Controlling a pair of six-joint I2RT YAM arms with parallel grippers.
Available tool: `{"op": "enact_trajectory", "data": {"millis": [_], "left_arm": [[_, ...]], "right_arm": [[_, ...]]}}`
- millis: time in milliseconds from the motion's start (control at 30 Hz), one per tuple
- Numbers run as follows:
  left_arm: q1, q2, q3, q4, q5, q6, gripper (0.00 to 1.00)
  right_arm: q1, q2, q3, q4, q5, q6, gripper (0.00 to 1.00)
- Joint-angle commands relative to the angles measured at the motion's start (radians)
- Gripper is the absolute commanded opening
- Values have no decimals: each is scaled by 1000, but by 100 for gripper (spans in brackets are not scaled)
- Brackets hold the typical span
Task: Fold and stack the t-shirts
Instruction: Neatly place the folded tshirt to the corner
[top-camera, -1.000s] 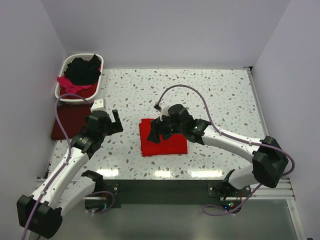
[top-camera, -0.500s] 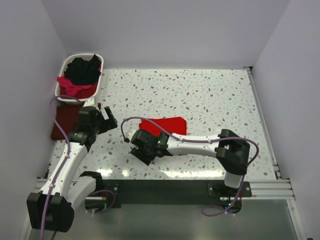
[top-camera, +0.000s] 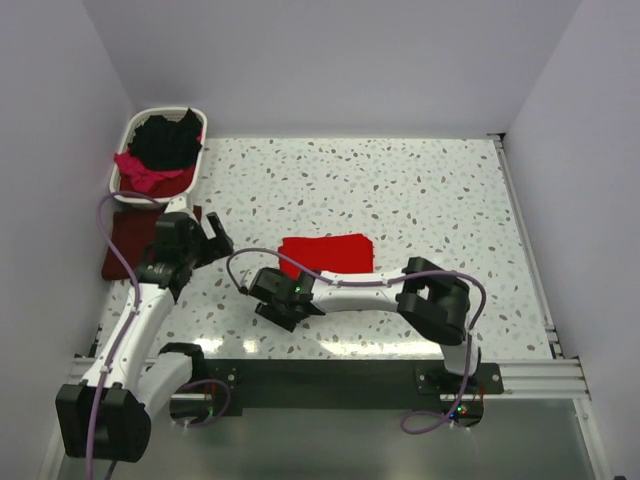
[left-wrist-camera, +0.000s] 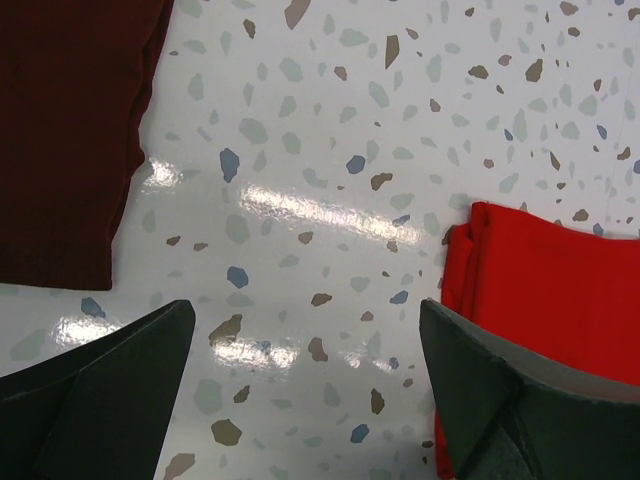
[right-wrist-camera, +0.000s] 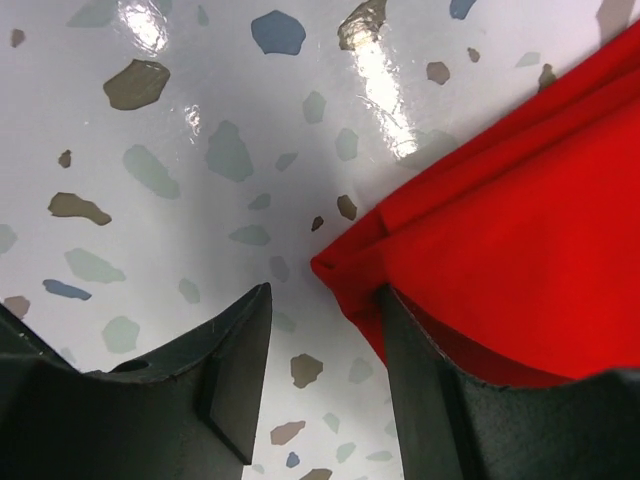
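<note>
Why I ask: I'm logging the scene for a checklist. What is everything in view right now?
red t-shirt: one, bright red, folded, table centre
maroon t-shirt: one, dark maroon, flat, table's left edge
black garment: one, black, in the basket
pink garment: one, magenta-pink, in the basket
dark red garment: one, dark red, in the basket
laundry basket: one, white, far left corner
table: one, white, speckled
left gripper: one, dark, open, between the shirts
right gripper: one, dark, open, at the red t-shirt's corner

Five t-shirts: one red (top-camera: 327, 252), mid counter; one maroon (top-camera: 125, 240), left; one black (top-camera: 165, 142), one pink (top-camera: 140, 168), one dark red, far left. One basket (top-camera: 168, 109). Two end effectors: left end effector (left-wrist-camera: 305, 310), right end effector (right-wrist-camera: 320, 295).
</note>
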Motion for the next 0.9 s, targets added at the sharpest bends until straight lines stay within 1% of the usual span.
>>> {"op": "enact_trajectory", "data": {"millis": [0, 67, 100, 133, 200, 233, 300, 400, 433, 633, 667, 700, 733, 800, 867], "left_arm": [[12, 4, -11, 42, 22, 6, 100], [13, 5, -15, 47, 22, 3, 100], [13, 7, -17, 50, 22, 4, 100], [14, 8, -20, 53, 22, 4, 100], [14, 14, -27, 56, 48, 4, 100], [14, 17, -27, 61, 51, 4, 100], [14, 36, -32, 65, 68, 4, 100], [14, 69, -27, 55, 79, -14, 100], [13, 83, -30, 53, 82, -22, 100], [13, 122, -89, 105, 195, -120, 100], [13, 125, -104, 124, 244, -157, 100], [11, 129, -124, 180, 278, -180, 100], [6, 140, -167, 214, 346, -207, 100], [-23, 155, -204, 306, 387, -285, 100], [-65, 188, -225, 343, 393, -345, 100]], "right_arm": [[19, 24, 38, 2, 43, -29, 51], [23, 36, 39, 5, 58, -32, 48], [23, 47, 38, 5, 64, -33, 44], [25, 51, 36, 5, 72, -35, 37], [25, 53, 32, 7, 92, -34, 26], [25, 45, 26, 16, 95, -33, 15], [26, 27, 15, 24, 98, -29, 1], [22, -38, 1, 37, 61, -9, 0], [22, -83, -7, 62, 46, 5, 0], [5, -231, -117, 198, 21, 84, 0], [0, -246, -131, 214, 4, 95, 0], [-4, -272, -152, 223, -11, 108, 0], [-12, -282, -162, 240, -20, 126, 0], [-13, -298, -183, 258, -40, 140, 0], [-17, -300, -198, 277, -46, 158, 0]]}}
